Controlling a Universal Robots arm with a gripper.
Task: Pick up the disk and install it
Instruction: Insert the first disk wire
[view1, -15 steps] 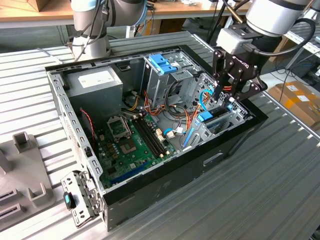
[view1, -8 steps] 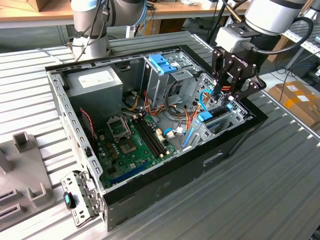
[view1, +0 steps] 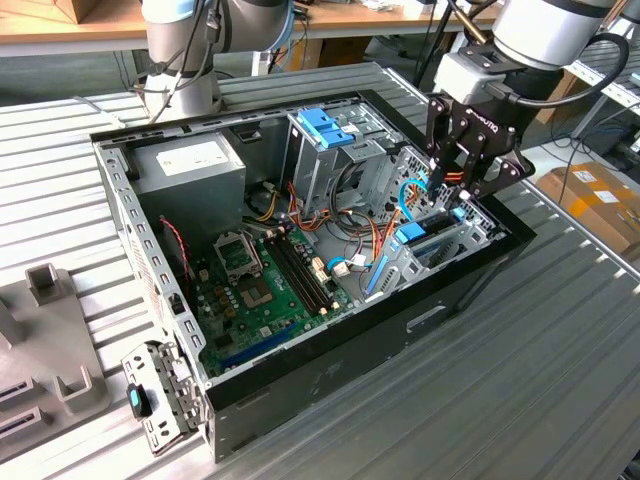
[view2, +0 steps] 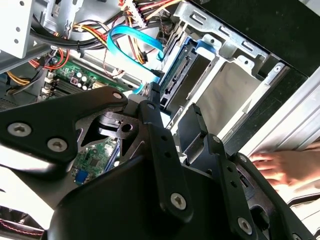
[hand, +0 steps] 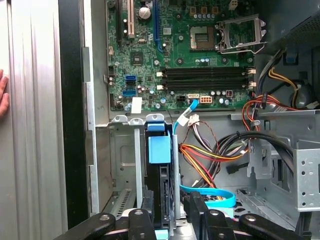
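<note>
Grey-metal disk (view1: 432, 232) in its light-blue carrier sits on edge in the drive bay (view1: 472, 238), at the exterior view's right end of the open case (view1: 330, 370). In the first wrist view the disk (hand: 161, 172) stands between the bay's sheet-metal walls, with its blue end tab facing out of the slot.

Gripper (view1: 452, 188) hangs directly above the bay, close over the disk. Jaws spread: in both wrist views the black fingers (hand: 192, 207) stand one on each side of the disk's edge, with a gap between them. Contact between either finger and the carrier: cannot tell.

Surroundings:
- Case lies on its side, lid off, on a ribbed metal worktop (view1: 520, 340).
- Green motherboard (view1: 260, 290) covers the case floor, to the exterior view's left of the bay.
- Thin blue cable (view2: 130, 37) loops just beside the bay; orange, yellow and red wires (hand: 205, 155) run next to it.
- Tall metal cage (view1: 325, 140) with a blue plastic top stands on the far side of the bay.
- Grey power supply (view1: 190, 165) fills the far left corner of the case.
- A person's hand (view2: 280, 167) rests on the worktop just outside the case wall, near the bay.
</note>
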